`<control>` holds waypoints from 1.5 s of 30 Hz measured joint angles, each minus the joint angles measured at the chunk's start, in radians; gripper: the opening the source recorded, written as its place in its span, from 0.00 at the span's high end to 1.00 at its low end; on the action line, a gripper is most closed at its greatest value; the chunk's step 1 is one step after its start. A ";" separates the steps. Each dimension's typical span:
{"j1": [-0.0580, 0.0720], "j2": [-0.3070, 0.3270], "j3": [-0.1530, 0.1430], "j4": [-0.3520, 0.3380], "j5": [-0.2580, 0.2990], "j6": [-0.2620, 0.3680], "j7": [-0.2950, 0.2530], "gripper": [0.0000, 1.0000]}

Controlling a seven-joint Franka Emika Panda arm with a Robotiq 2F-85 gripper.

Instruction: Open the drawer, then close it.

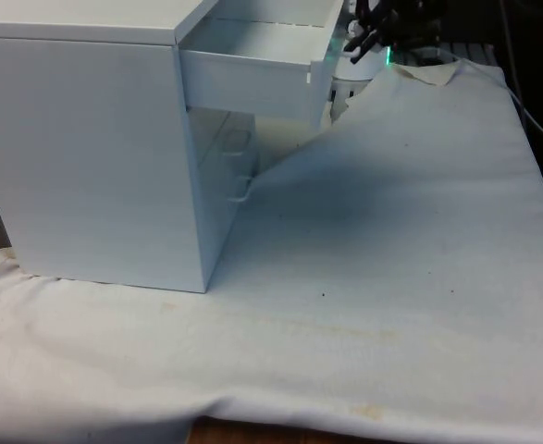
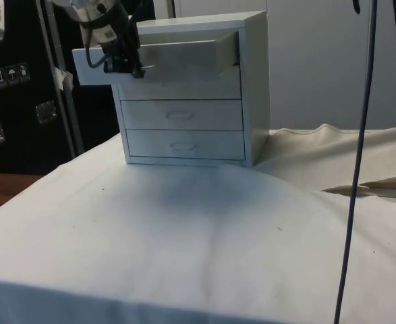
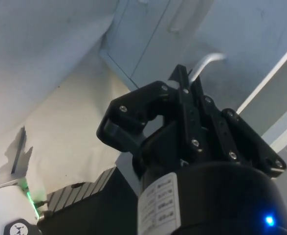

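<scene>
We see the top drawer (image 2: 157, 61) pulled out of the chest (image 2: 251, 88), with the gripper (image 2: 131, 67) pinched shut on its handle (image 3: 204, 66).

Top drawer (image 1: 252, 69) pulled out

White, empty drawer of a four-drawer chest (image 2: 198, 94) standing on the table near its far edge; the lower three are shut.

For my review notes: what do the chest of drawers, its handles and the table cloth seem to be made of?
Chest of drawers: flat white panels with crisp edges, probably painted or laminated board, possibly metal. Top drawer's handle: a thin pale bent bar, likely metal. Cloth: white woven fabric, since it wrinkles and drapes.
</scene>
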 measured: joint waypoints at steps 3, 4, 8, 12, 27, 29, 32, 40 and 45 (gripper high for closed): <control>0.001 0.003 0.006 0.004 0.000 -0.005 0.005 1.00; 0.001 0.004 0.008 0.007 0.000 -0.007 0.008 1.00; 0.002 0.013 0.016 0.017 0.000 -0.017 0.017 1.00; 0.002 0.014 0.016 0.017 0.000 -0.017 0.018 1.00; 0.006 0.032 0.034 0.037 0.000 -0.034 0.036 1.00; 0.006 0.036 0.034 0.041 0.000 -0.037 0.036 1.00; 0.006 0.037 0.034 0.041 0.000 -0.037 0.037 0.99; 0.004 0.037 0.031 0.041 0.001 -0.037 0.037 0.55; 0.004 0.037 0.031 0.041 0.001 -0.037 0.037 0.30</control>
